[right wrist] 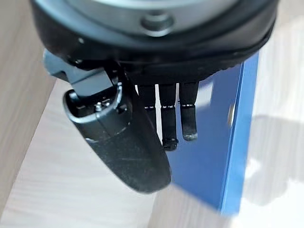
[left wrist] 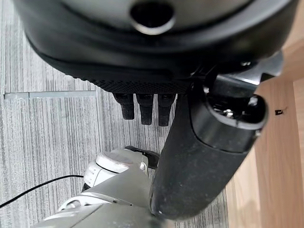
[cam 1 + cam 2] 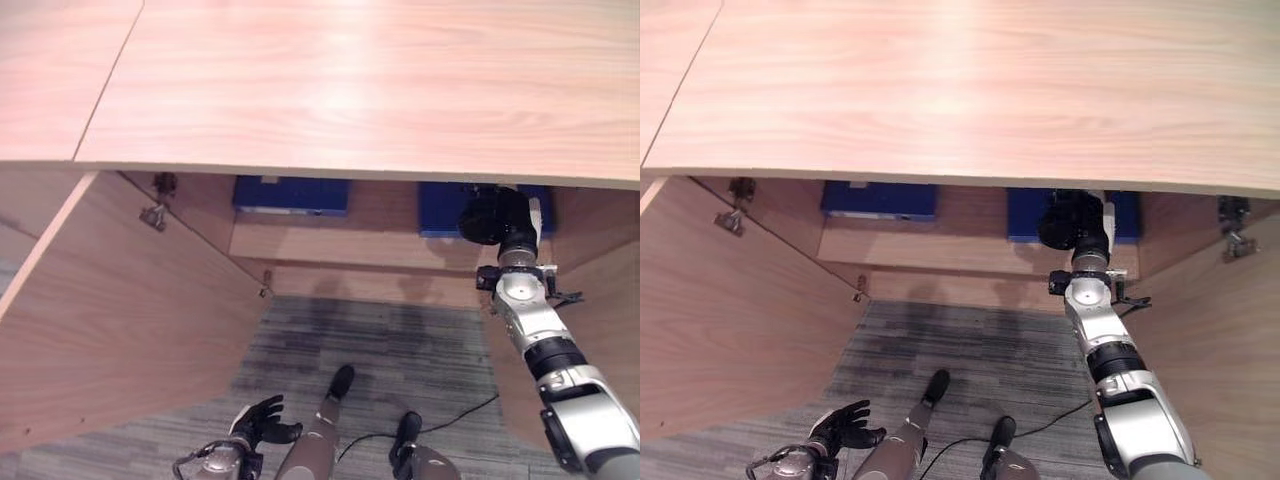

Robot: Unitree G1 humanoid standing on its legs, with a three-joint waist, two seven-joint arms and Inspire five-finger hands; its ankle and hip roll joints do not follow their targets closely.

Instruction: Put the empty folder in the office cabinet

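Two blue folders lie flat on the shelf (image 3: 350, 245) inside the open office cabinet: one at the left (image 3: 290, 193) and one at the right (image 3: 440, 210). My right hand (image 3: 490, 215) reaches into the cabinet over the right folder (image 1: 213, 156). Its fingers (image 1: 164, 118) are straight above the blue cover and the thumb stands apart; I cannot tell if they touch it. My left hand (image 3: 260, 420) hangs low near the carpet with relaxed fingers, holding nothing.
The wooden cabinet top (image 3: 350, 80) overhangs the opening. The left door (image 3: 120, 300) swings wide open, and the right door (image 3: 1220, 330) stands open beside my right arm. Grey striped carpet (image 3: 380, 340) lies in front of the cabinet.
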